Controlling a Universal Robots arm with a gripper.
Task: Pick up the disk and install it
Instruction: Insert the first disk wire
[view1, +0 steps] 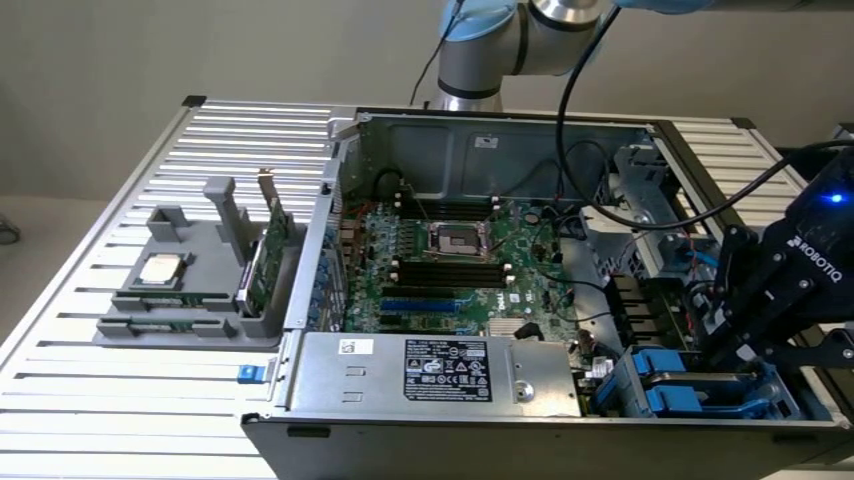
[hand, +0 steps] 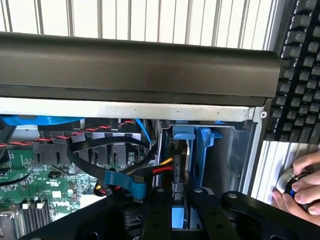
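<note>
Slatted table (view1: 107, 400) under the open case (view1: 467, 150); fingers (hand: 159, 215) narrowly clasp the disk (hand: 182, 135) upright inside

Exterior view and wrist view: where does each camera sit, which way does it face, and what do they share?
Exterior view: off the arm, high up, looking down into the open computer case; the arm and, at the exterior view's right, the gripper show.
Wrist view: on the wrist, facing along the jaws to the disk at the case's drive bay; a person's hand lies beyond the case.
Shared: the case and the gripper.
</note>
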